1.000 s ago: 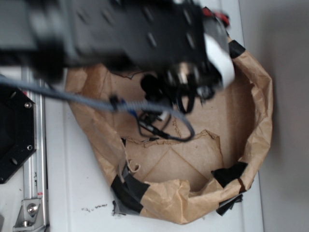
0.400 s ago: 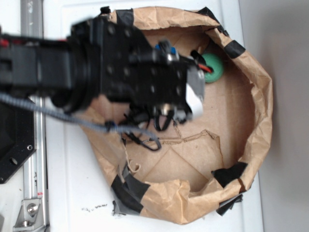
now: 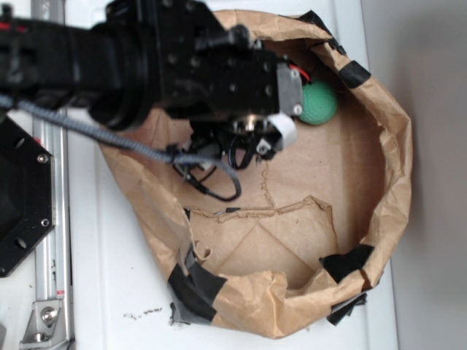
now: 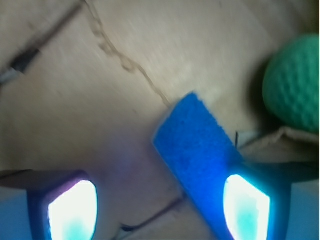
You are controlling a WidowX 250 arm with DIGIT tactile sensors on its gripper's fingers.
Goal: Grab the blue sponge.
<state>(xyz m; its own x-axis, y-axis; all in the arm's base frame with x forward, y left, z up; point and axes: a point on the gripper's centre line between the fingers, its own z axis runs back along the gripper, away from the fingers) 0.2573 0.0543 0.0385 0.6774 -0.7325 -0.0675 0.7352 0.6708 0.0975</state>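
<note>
Spread tool [image 4: 159, 205] above rough, rectangular blue sponge [image 4: 197, 155]; knobbly round green ball [image 4: 294, 85] seemingly nearby.

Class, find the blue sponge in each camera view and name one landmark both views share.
Exterior view: not visible; the robot arm covers that part of the paper-lined bin.
Wrist view: blue sponge lies diagonally, centre to lower right, reaching the claw's right finger.
Shared landmark: green ball.
</note>
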